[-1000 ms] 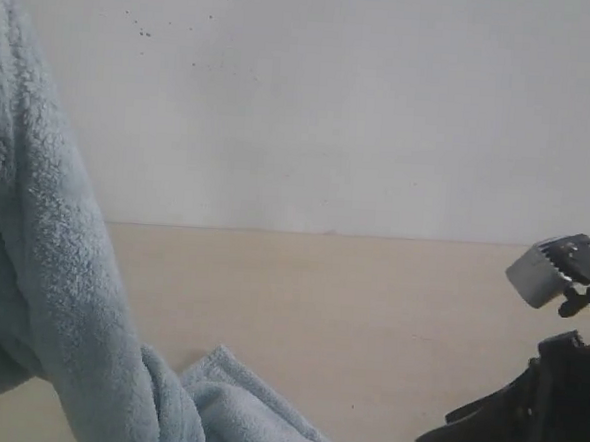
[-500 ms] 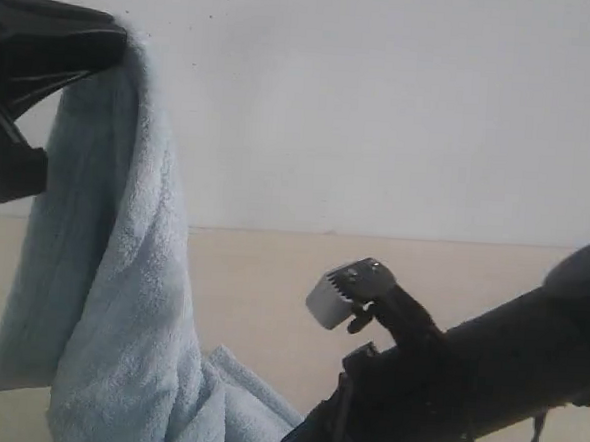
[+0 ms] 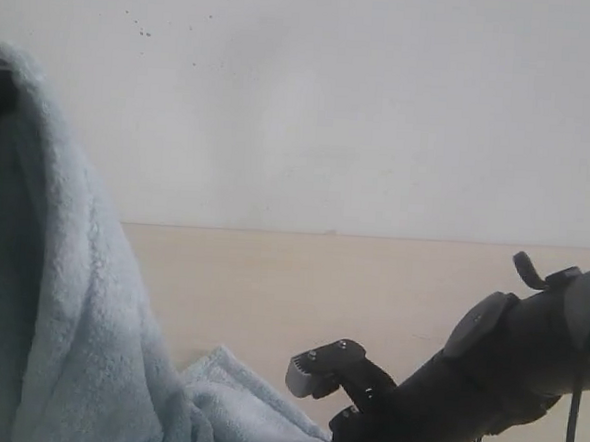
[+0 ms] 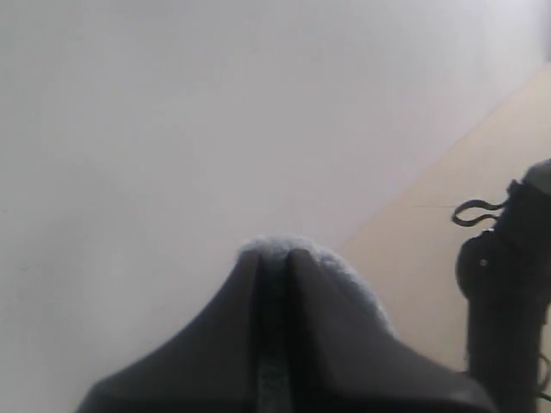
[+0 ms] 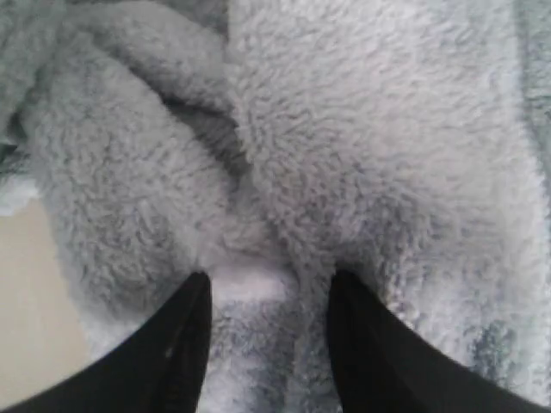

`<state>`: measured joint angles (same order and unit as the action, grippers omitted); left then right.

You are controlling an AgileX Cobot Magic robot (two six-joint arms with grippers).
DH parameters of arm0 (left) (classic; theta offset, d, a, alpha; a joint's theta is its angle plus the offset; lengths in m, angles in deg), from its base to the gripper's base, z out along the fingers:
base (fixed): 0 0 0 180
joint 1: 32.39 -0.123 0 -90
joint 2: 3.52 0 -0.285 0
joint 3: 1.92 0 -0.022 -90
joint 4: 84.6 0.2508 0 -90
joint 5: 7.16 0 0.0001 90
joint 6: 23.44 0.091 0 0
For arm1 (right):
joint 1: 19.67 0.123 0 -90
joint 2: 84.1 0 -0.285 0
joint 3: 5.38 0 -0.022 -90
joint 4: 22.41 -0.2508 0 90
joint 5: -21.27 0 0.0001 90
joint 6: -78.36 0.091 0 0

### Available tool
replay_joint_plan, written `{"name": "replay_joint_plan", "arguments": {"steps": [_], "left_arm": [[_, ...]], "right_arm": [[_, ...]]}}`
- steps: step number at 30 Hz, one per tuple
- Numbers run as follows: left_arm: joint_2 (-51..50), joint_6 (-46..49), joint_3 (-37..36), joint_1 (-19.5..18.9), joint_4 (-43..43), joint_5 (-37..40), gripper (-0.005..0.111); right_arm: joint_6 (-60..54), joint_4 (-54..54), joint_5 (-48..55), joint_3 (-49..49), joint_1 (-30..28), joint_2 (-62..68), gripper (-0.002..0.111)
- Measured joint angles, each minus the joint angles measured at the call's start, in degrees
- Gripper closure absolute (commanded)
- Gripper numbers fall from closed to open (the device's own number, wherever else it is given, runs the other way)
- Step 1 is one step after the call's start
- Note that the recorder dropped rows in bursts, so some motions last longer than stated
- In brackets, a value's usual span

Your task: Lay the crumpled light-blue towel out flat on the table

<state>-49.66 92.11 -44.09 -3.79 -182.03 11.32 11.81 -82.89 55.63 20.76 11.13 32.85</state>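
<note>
The light-blue towel (image 3: 89, 319) hangs in a tall drape at the left of the exterior view, its lower end bunched on the beige table (image 3: 371, 286). My left gripper (image 4: 275, 251) is raised and shut on the towel's upper edge; fluff (image 4: 357, 288) pokes out past its tips. The right arm (image 3: 465, 382) reaches low toward the bunched end, and its jaws are cut off by the frame's lower edge there. In the right wrist view the right gripper (image 5: 267, 288) stands open right over a fold of towel (image 5: 370, 129), with pile between its fingers (image 5: 185, 344).
A white wall (image 3: 362, 105) rises behind the table's far edge. A strip of bare table (image 5: 26, 284) shows beside the towel under the right gripper. The right arm (image 4: 508, 284) stands well below the left gripper.
The right arm came in from the right and dropped toward the towel's lower end. The held towel swung: the left gripper moved left and nearer the camera, so the drape now looks larger.
</note>
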Motion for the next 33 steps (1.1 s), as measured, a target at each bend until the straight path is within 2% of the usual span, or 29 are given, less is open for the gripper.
{"name": "replay_joint_plan", "arguments": {"steps": [5, 7, 9, 12, 15, 17, 19, 24, 27, 28, 29, 30, 33], "left_arm": [[0.0, -3.8, -2.5, 0.0, 2.1, 6.2, 0.102], [0.0, -8.6, -4.0, 0.0, 7.6, 10.0, 0.102], [0.0, -14.2, -5.1, 0.0, 17.2, 15.5, 0.102], [0.0, -27.1, -5.5, 0.0, 32.9, 27.6, 0.102], [0.0, -32.4, -5.5, 0.0, 41.7, 40.6, 0.102], [0.0, -36.3, -5.5, 0.0, 46.6, 47.7, 0.102], [-0.5, -39.6, -5.8, 0.0, 49.1, 50.3, 0.102], [-3.4, -40.5, -6.5, 0.0, 43.6, 51.1, 0.082], [-5.3, -40.3, -6.5, 0.0, 42.0, 49.6, 0.059], [-5.9, -40.3, -6.5, 0.0, 40.9, 48.1, 0.048], [-6.8, -40.0, -6.5, 0.0, 39.4, 45.2, 0.043], [-7.5, -39.6, -6.5, 0.0, 38.0, 43.1, 0.041], [-9.5, -38.6, -6.4, 0.0, 38.6, 33.5, 0.043]], "right_arm": [[6.2, 4.9, -2.7, -4.2, -3.1, 0.3, 0.065], [10.1, 7.7, -3.0, -8.0, -7.1, 0.3, 0.065], [13.3, 9.8, -1.9, -12.6, -11.8, 0.3, 0.065], [15.9, 10.9, 6.4, -19.1, -18.9, 0.4, 0.065], [15.9, 12.7, 13.0, -19.8, -19.3, 0.4, 0.065], [15.9, 12.7, 13.9, -19.8, -18.3, 0.4, 0.065], [16.3, 12.7, 14.2, -19.8, -17.7, 0.4, 0.065], [16.3, 12.7, 15.5, -19.9, -17.7, 0.4, 0.065], [16.3, 12.7, 15.9, -19.9, -17.7, 0.4, 0.065], [16.3, 12.7, 15.9, -19.9, -17.7, 0.4, 0.065], [16.3, 12.7, 16.0, -19.9, -17.7, 0.4, 0.065], [16.3, 12.7, 16.1, -19.9, -17.7, 0.4, 0.065], [16.3, 12.7, 16.6, -19.9, -17.7, 0.4, 0.065]]}}
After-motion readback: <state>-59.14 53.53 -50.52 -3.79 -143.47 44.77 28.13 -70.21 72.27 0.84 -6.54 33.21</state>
